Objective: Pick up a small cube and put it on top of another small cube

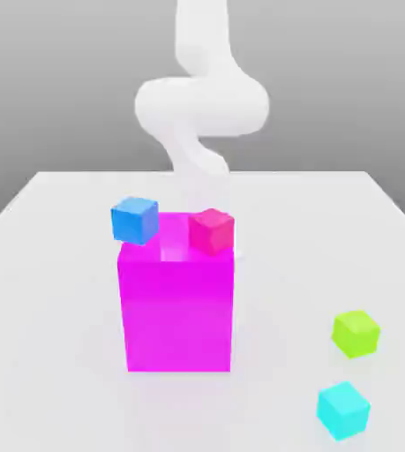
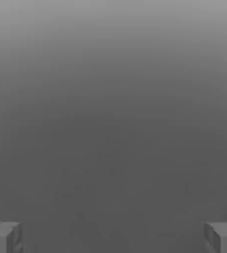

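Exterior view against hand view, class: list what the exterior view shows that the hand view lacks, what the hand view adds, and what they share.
Exterior view: a white table, a large magenta block, a blue cube and a red cube at its top, a green cube, a cyan cube, and the white arm. Hand view: the pincer, its fingertips wide apart, nothing between them. Shared: a plain grey backdrop.

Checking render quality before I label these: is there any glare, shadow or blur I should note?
Exterior view: the arm is a washed-out white with soft edges; the magenta block has a pale sheen on top and only a faint shadow on the table. Hand view: a plain grey gradient backdrop, no glare, the claw fingers spread wide.
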